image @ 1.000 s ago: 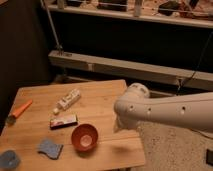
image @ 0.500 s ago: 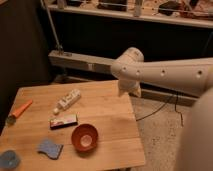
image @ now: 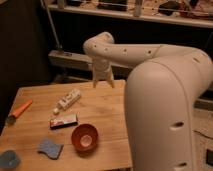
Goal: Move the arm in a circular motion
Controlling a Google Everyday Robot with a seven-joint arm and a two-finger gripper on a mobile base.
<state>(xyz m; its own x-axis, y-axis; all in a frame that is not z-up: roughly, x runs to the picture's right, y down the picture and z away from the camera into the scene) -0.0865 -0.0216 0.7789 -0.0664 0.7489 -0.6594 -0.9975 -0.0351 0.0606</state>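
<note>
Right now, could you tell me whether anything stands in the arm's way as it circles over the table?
Nothing visible does. The end effector of the arm hangs over the far edge of the table; the bowl, tube and packet lie low, nearer the camera.

A wooden table point(image: 107, 107) bears an orange-handled tool point(image: 19, 111), a white tube point(image: 68, 100), a dark packet point(image: 64, 121), a reddish bowl point(image: 84, 137), a blue sponge point(image: 50, 148) and perhaps a blue lid point(image: 9, 160). The gripper point(image: 103, 82) hangs above its far edge.
</note>
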